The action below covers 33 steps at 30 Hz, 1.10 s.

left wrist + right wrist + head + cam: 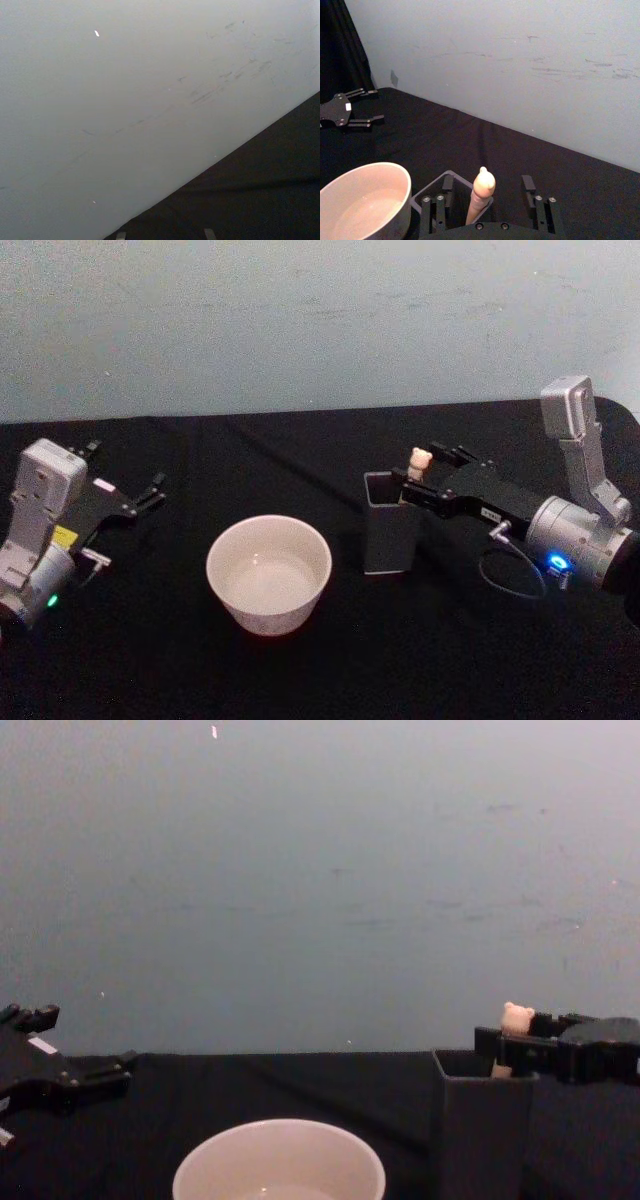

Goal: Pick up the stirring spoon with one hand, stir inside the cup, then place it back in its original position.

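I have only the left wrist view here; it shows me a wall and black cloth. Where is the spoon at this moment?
Observer: The stirring spoon stands in the dark holder, with its bear head above the rim.
Operator: Is the right claw holding it?
Observer: Not yet. The right claw is open, one finger on each side of the handle, with gaps.
Operator: And where is the cup?
Observer: The cup stands between the holder and the parked left claw, touching neither.
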Motion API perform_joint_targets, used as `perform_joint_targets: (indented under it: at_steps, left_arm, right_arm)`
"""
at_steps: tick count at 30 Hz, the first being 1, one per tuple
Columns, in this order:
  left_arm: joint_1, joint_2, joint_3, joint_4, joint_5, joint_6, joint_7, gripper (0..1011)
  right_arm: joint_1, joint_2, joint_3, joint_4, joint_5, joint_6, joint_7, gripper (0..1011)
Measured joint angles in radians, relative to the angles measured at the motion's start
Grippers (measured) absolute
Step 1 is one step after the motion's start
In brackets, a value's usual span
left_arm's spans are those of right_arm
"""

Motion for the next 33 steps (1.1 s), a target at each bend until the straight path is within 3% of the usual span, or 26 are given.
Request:
perform_joint_targets:
  at_steps: [21, 33]
  left_arm:
    - [0.0, 0.0, 0.0, 0.0, 0.0, 0.0, 0.0, 1001]
    - [0.0, 0.0, 0.0, 0.0, 0.0, 0.0, 0.0, 1001]
  right_arm:
    - [0.0, 0.0, 0.0, 0.0, 0.001, -0.001, 0.0, 236]
    - [0.0, 0.0, 0.0, 0.0, 0.002, -0.001, 0.0, 223]
